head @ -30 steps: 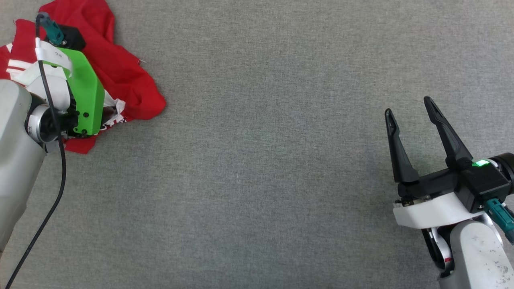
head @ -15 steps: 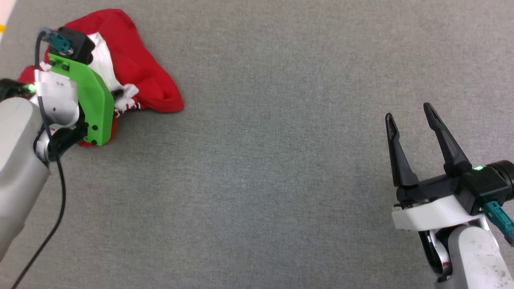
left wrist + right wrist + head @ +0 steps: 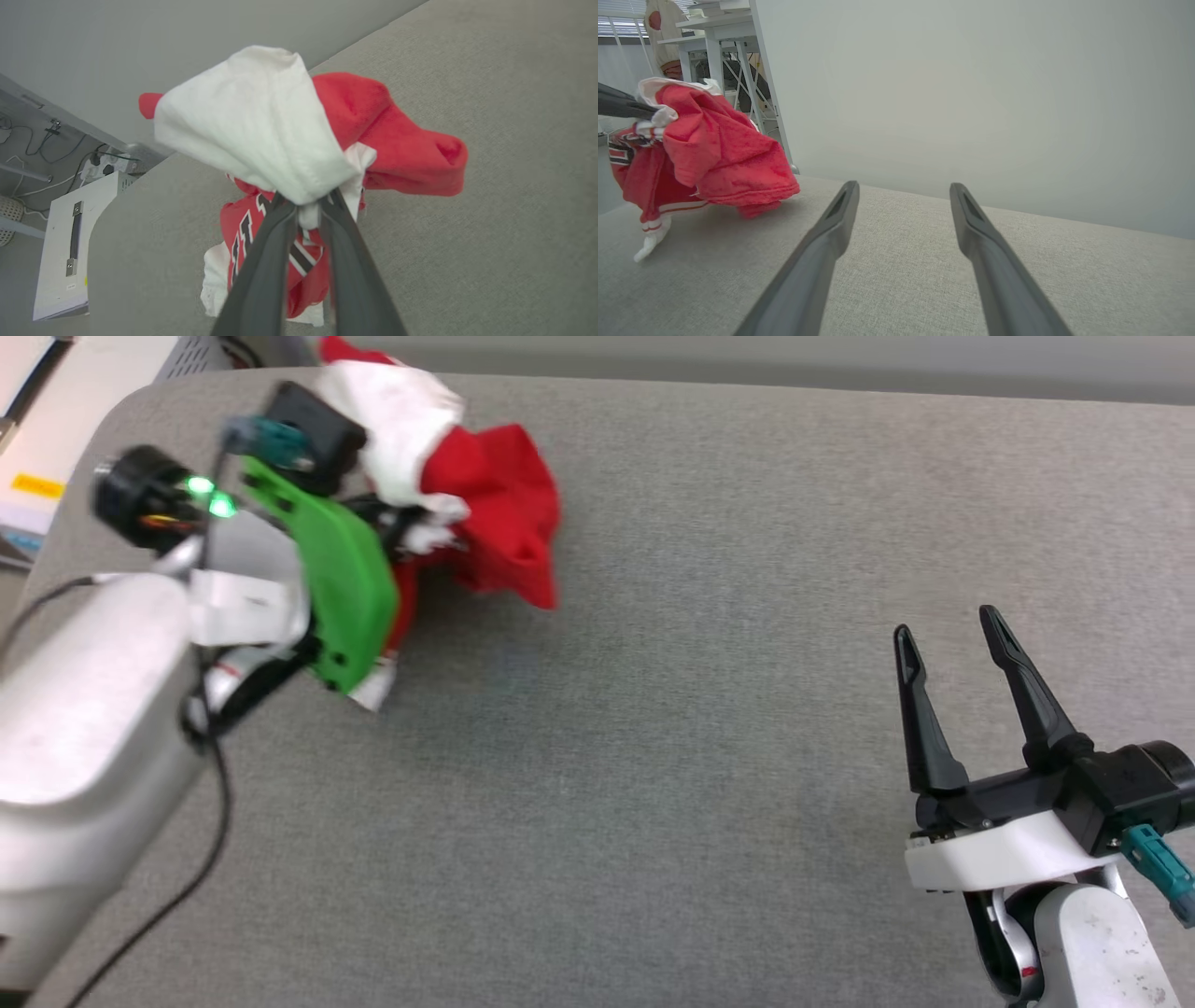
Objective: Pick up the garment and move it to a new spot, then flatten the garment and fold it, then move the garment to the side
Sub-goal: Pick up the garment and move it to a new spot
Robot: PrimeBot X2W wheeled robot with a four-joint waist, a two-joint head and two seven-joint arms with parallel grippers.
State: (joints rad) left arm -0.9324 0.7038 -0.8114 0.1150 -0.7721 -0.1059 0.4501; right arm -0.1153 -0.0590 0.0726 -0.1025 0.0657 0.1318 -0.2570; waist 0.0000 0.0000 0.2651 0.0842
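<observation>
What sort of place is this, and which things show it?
Probably a lab or workshop: a grey cloth-covered table, white desks beyond it, loose cables and a power strip.

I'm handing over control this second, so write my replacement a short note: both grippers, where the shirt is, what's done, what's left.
Left gripper: shut on the garment, pinching a bunch of white and red cloth.
Right gripper: open, empty, low over the grey surface at its right side.
Garment: crumpled and lifted near the far left corner; the lowest edge hangs at or just above the surface.
Done: the pick-up.
Left: carry it to a new spot and set it down, flatten, fold, then move it aside.
</observation>
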